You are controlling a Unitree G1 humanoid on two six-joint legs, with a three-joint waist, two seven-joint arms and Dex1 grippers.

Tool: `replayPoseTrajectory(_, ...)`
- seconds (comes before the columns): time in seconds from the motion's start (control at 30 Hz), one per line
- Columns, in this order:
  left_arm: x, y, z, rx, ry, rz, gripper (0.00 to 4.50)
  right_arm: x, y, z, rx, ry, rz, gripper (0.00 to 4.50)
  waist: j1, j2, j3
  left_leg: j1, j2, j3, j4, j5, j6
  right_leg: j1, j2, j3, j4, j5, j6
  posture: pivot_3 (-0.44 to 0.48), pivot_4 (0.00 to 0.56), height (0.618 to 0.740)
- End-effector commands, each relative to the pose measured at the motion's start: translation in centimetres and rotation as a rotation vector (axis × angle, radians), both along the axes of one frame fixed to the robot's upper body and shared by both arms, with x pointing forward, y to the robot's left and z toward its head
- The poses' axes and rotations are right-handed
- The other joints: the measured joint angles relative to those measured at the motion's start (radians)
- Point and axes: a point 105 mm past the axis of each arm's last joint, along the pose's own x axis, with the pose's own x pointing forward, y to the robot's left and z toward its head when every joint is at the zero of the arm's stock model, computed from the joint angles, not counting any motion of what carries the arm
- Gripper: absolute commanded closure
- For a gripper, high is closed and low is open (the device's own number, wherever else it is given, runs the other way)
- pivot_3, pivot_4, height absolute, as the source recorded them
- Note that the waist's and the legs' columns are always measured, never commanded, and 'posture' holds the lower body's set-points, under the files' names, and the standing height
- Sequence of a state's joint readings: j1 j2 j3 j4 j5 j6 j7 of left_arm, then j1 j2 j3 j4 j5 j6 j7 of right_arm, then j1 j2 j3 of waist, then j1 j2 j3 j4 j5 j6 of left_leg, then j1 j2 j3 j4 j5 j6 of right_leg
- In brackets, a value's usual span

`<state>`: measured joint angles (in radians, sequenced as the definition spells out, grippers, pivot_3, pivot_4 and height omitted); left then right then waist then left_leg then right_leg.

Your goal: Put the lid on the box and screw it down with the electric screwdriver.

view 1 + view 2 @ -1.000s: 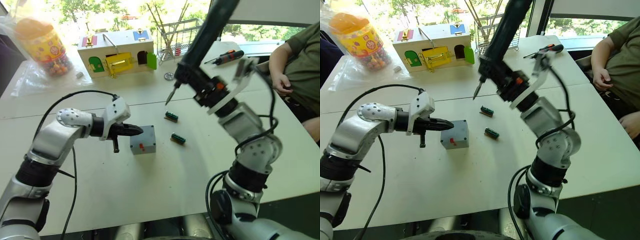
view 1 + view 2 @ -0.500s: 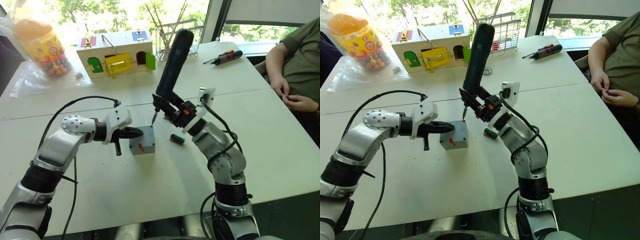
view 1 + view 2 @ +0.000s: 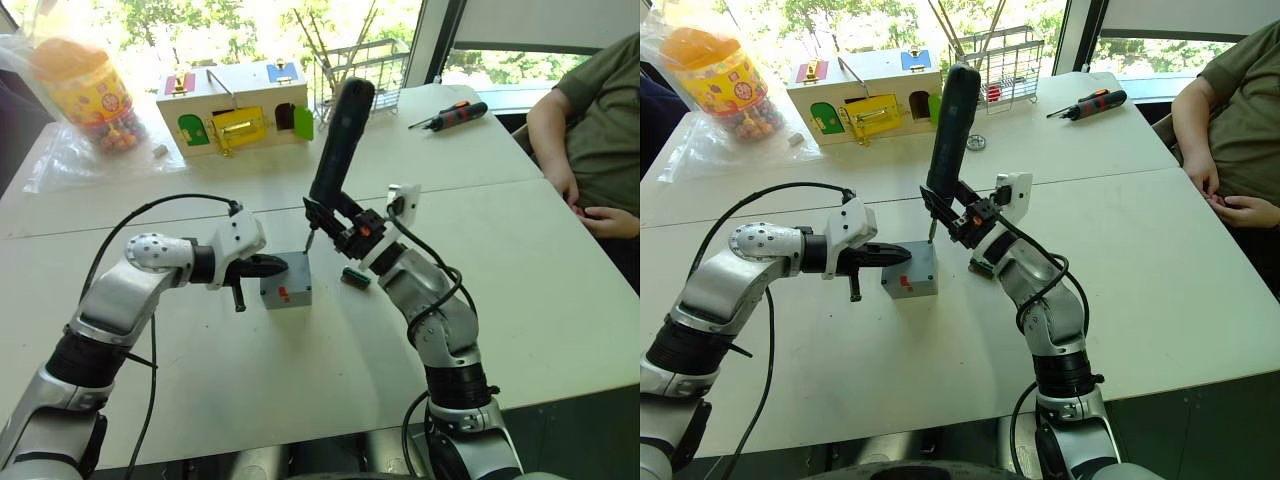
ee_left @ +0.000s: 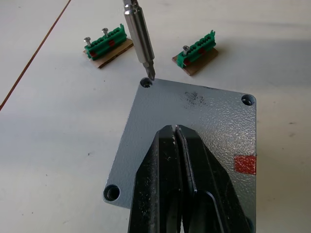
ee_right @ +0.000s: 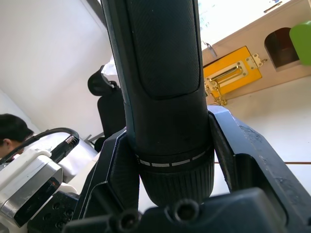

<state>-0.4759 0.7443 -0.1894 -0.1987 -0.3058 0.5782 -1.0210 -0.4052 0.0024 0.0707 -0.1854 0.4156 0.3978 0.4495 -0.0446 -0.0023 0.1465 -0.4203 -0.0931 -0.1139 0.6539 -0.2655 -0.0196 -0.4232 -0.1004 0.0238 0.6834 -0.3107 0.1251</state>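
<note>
White table (image 3: 300, 400): lid (image 4: 194, 126) seated on box (image 3: 285, 281), pinned by closed left gripper (image 4: 177, 133). Right gripper (image 5: 170, 160) clamped on electric screwdriver (image 3: 335, 150), bit at corner hole; screw in that hole.

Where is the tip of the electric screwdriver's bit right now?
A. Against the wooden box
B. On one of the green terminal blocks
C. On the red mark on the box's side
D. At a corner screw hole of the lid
D: the electric screwdriver has its bit meeting a corner hole of the lid.
</note>
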Motion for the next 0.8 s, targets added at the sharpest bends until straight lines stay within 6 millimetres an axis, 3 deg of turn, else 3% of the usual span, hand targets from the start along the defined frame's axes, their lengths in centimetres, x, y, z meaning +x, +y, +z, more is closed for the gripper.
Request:
replayPoseTrajectory(0.03,-0.1,0.3,-1.3,0.029,0.034,0.015,4.50,-0.5,0.5,2.3,0.046,-0.092,0.013,2.67,0.000,0.000,0.000,0.000,0.000,0.000,0.000,0.000,0.000,0.000,0.000,0.000,0.000,0.000,0.000,0.000,0.150,0.740)
replayPoseTrajectory(0.43,0.1,0.2,-1.4,0.032,0.030,0.014,4.50,0.2,0.4,1.1,0.004,-0.093,-0.012,2.67,0.000,0.000,0.000,0.001,0.000,0.000,0.000,0.000,0.000,0.001,0.000,0.000,0.000,0.000,0.000,0.000,0.150,0.740)
replayPoseTrajectory(0.8,-0.3,0.3,-2.2,0.043,0.050,0.021,4.50,-2.0,3.8,-2.5,-0.169,-0.101,0.118,2.67,-0.003,0.000,-0.002,0.015,0.000,0.000,-0.006,-0.001,0.001,0.012,0.001,0.001,-0.001,0.000,0.000,0.000,0.150,0.740)
